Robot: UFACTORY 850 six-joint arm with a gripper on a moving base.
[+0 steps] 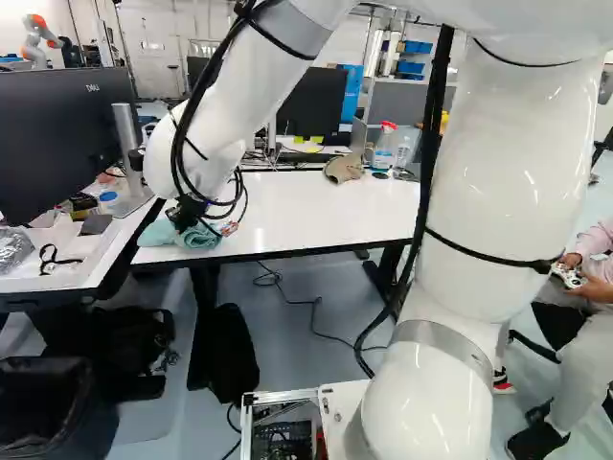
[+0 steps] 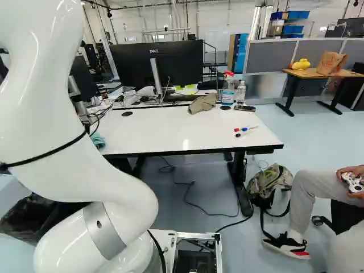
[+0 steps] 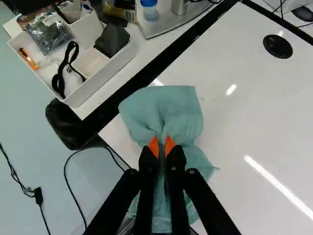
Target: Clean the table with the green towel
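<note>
1. Wrist view: your gripper (image 3: 161, 146) is clamped on a gathered fold of green towel (image 3: 171, 107), presumably leaving loose cloth to wipe with.
2. The towel is at a corner of the white table (image 3: 234, 112); you likely gain an edge to sweep inward from.
3. Whiteboard markers (image 2: 244, 132) lie out on the tabletop, a probable obstruction to your full sweep.

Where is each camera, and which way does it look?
Left base view: on the base, behind the arm, to its left; looks ahead over the table; arm at right.
Right base view: likewise, from the arm's right; arm at left.
Wrist view: on the arm's end, looking down along the gripper onto the towel it pinches.
All three share the table and towel.
</note>
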